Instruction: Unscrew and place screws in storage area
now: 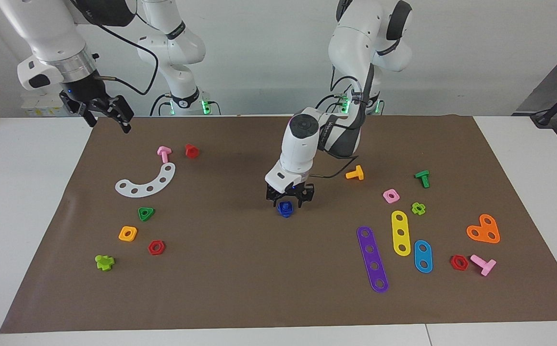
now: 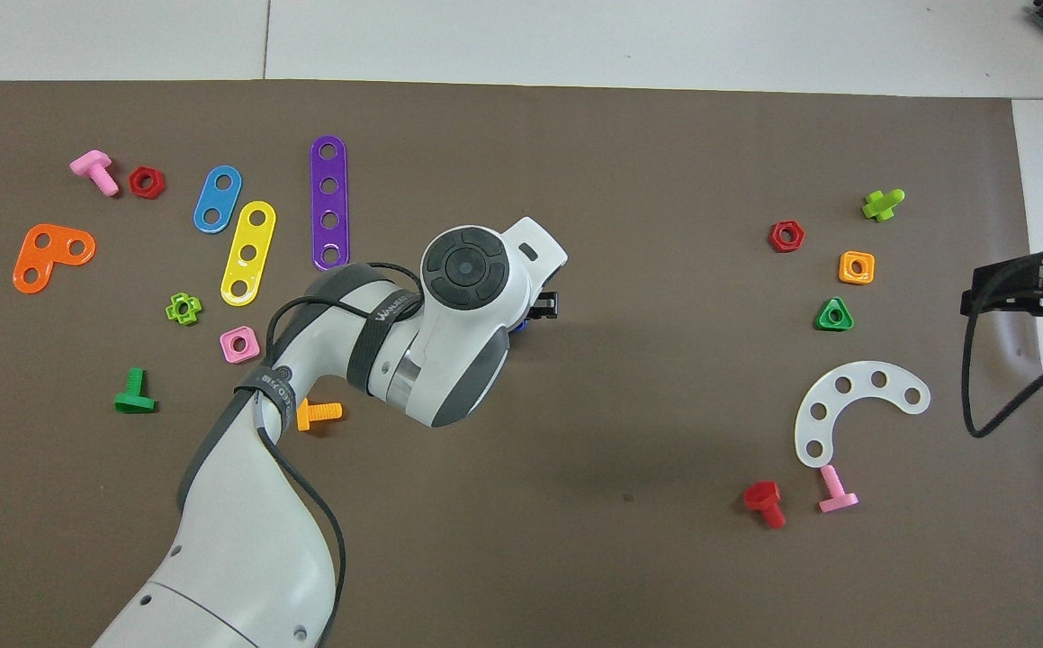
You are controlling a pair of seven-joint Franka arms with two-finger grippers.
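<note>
White desk surface carries a brown mat that covers most of the working area; the wall at the robots' end is plain and pale.

Left end effector: positioned low at the middle of the mat, directly over the dark blue screw. Its fingers stand apart on either side of the screw's top. They do not touch the screw yet. In the overhead view the arm's wrist hides nearly all of the screw; only a blue sliver shows beside the end effector.

Right end effector: raised over the mat's edge at the right arm's end of the desk, fingers spread wide, holding nothing. This arm waits.

Loose parts toward the left arm's end of the desk:
- orange bolt, nearest the screw
- pink square nut
- green bolt
- yellow strip, purple strip and blue strip, lying side by side

Loose parts toward the right arm's end of the desk:
- white curved strip
- pink bolt, just beside the curved strip's end
- red bolt
- green triangular nut
</note>
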